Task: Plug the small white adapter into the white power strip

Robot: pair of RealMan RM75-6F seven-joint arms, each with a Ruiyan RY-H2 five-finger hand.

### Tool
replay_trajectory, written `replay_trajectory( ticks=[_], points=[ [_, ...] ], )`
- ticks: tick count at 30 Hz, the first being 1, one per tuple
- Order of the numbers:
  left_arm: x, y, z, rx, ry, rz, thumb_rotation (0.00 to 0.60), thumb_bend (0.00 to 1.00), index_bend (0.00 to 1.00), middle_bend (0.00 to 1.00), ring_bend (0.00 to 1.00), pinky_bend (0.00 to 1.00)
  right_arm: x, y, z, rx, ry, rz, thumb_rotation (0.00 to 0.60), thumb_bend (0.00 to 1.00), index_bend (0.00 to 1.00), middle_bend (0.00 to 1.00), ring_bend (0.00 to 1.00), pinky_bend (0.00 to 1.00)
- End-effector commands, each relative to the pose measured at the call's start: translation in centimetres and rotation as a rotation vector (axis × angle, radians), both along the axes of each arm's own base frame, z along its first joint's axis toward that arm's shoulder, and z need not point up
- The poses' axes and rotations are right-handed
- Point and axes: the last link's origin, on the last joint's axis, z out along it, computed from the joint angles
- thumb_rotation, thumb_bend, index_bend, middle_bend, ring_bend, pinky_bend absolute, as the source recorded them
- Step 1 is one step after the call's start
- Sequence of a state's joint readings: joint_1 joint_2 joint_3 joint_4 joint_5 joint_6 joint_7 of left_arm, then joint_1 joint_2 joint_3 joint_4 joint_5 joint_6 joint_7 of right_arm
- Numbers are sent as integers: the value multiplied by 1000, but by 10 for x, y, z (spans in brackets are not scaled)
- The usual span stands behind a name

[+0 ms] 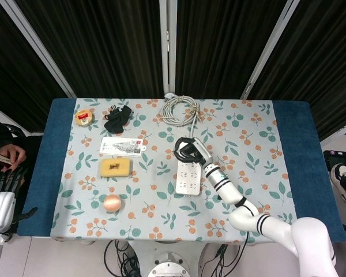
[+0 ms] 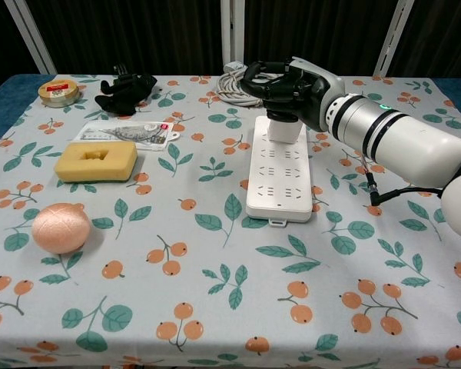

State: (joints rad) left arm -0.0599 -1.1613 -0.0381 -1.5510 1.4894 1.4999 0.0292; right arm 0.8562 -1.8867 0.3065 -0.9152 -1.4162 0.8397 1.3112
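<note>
Adapter: I see the small white adapter (image 2: pixel 285 128) standing upright on the far end of the white power strip (image 2: pixel 279 178), near the table's middle.
Right hand: my right hand (image 2: pixel 286 88) is curled over the adapter's top, dark fingers (image 2: pixel 263 79) arched around it; I cannot tell whether they pinch it or only rest on it.
Left hand: my left hand (image 1: pixel 1 196) hangs off the table's left edge, fingers loosely apart, holding nothing.
Open room: bare cloth lies right of the strip and along the table (image 1: pixel 259 173) near edge.
Crowded side: left of the strip sit a yellow sponge (image 2: pixel 96 161), pink ball (image 2: pixel 60 227), flat packet (image 2: pixel 125 132), black item (image 2: pixel 124 90) and round tin (image 2: pixel 58 92).
Far edge: a coiled cable (image 2: pixel 250 84) lies just behind the hand.
Hidden: the adapter's top and the sockets beneath it are covered.
</note>
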Motion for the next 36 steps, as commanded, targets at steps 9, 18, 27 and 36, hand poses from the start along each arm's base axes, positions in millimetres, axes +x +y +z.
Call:
replay_trajectory(
  ticks=[9,18,27,36],
  points=[
    [-1,0,0,0,1,6,600,0,45,41,0,0,9,-2,-8,9,1,13,600,929,1000,1000,1000,1000],
    [-3,-1,0,-5,-6,8,600,0,46,41,0,0,5,-2,-11,13,9,-1,600,928,1000,1000,1000,1000],
    [-5,-2,0,-3,-5,14,600,0,45,41,0,0,11,-2,-15,15,30,15,600,929,1000,1000,1000,1000],
    [-6,-3,0,-1,-6,17,600,0,46,41,0,0,14,-5,-7,-15,30,33,600,929,1000,1000,1000,1000]
  ],
)
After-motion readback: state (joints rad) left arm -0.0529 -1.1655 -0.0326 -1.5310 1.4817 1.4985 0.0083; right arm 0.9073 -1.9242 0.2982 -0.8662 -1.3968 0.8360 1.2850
